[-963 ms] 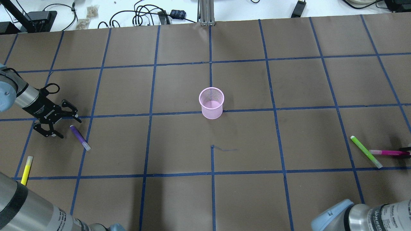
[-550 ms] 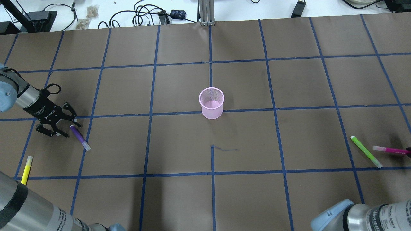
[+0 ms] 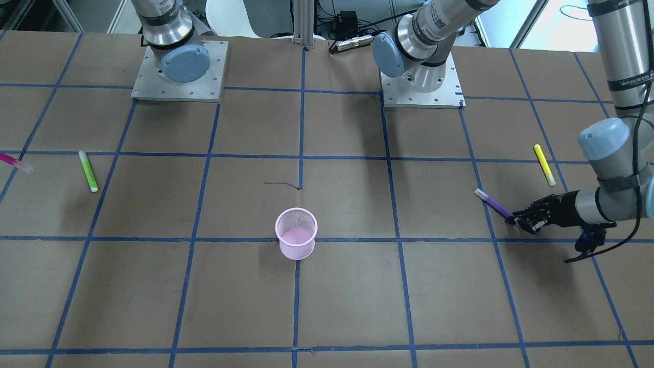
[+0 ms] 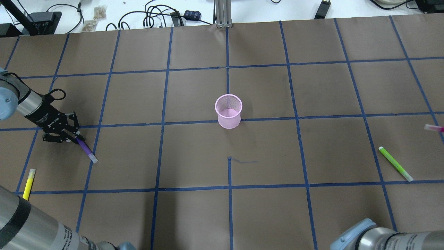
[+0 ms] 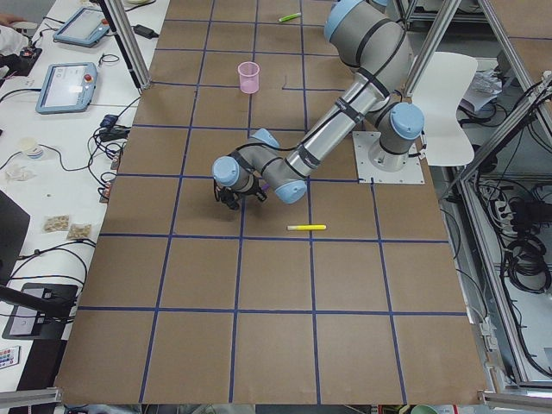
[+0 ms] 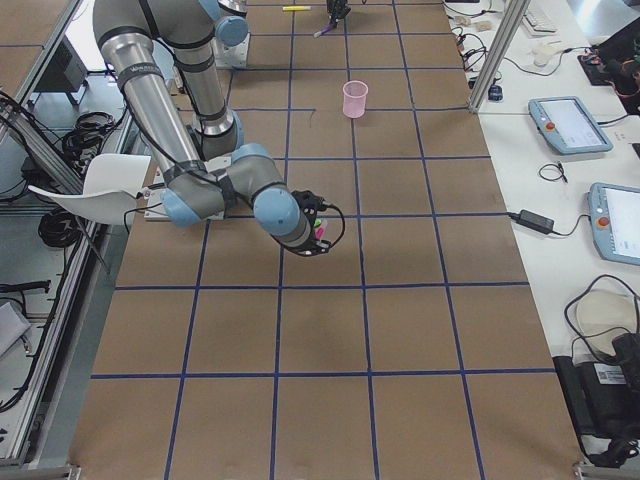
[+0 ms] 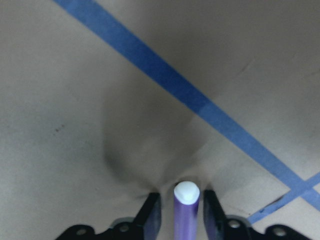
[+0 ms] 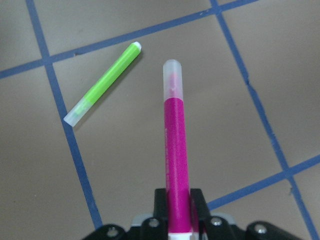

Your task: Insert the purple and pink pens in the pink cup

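Looking down over the table (image 4: 194, 156), the cup (image 4: 228, 111) is standing upright on a blue tape line, and both task pens are well apart from it. Way off to the cup's left (robot's left) and a bit closer to the robot, the left hand (image 4: 75, 136) is closing on one end of the purple pen (image 4: 86, 149). The wrist cam has a finger (image 7: 152, 216) on each side of the barrel with the white back end poking out front. That pen looks like it's lying on the table, cap end pointing away from the hand. Far out on the cup's right, the right hand (image 8: 178, 212) is grasping the pink pen (image 8: 174, 150) by its back end, clear cap sticking straight out ahead. Only that tip shows at the edge of the overhead shot. The green pen (image 4: 395, 164) lies flat on the cup's right too, near the pink one but not touching. The yellow pen (image 4: 29, 178) lies even further left of the cup than the purple one.
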Robot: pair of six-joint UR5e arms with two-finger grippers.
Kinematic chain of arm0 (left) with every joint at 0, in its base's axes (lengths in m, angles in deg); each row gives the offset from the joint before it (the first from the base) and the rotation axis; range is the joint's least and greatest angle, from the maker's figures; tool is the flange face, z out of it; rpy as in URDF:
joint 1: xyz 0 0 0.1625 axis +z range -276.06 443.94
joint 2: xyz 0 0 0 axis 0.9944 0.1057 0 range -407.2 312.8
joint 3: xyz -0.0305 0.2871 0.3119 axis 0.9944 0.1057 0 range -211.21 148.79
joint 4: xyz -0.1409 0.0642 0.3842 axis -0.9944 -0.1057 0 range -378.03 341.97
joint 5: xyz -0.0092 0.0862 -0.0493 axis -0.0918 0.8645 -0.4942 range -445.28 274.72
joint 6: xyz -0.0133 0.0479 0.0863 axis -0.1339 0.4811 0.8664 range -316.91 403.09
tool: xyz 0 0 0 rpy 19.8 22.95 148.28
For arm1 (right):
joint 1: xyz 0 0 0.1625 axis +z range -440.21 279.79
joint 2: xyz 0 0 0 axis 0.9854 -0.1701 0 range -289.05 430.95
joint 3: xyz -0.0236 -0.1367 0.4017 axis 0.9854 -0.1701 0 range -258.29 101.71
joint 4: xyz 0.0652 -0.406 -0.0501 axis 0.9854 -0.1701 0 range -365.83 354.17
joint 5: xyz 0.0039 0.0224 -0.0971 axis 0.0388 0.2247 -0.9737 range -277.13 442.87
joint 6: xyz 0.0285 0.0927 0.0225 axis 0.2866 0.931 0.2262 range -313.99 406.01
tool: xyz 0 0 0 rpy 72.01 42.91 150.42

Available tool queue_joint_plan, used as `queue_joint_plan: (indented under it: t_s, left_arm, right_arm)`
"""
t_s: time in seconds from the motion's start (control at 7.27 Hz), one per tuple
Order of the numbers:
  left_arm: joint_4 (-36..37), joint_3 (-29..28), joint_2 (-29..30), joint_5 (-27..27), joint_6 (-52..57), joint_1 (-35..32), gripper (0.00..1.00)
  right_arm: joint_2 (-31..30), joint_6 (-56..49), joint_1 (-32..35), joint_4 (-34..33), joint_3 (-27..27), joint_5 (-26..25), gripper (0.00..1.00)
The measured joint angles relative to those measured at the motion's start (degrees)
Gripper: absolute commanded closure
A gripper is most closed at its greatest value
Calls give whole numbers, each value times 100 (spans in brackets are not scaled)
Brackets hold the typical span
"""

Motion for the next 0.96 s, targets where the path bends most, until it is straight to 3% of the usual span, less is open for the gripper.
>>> queue_joint_plan:
  t_s: [0.14,0.41,0.69,0.96]
  left_arm:
    - [-46,-44,-78,-6,-10,-59,100]
    - [-290,-189,-296,-83,-80,-260,100]
    - [-591,-462,-553,-118,-104,-496,100]
    - [-678,-577,-819,-99,-91,-737,100]
  right_arm:
    - [-355,624,464,-14,-64,-129,100]
    - [-621,2153,1982,41,-450,-912,100]
    - [-550,4349,3878,37,-665,-1726,100]
    - [-119,6353,5385,-58,-714,-1933,100]
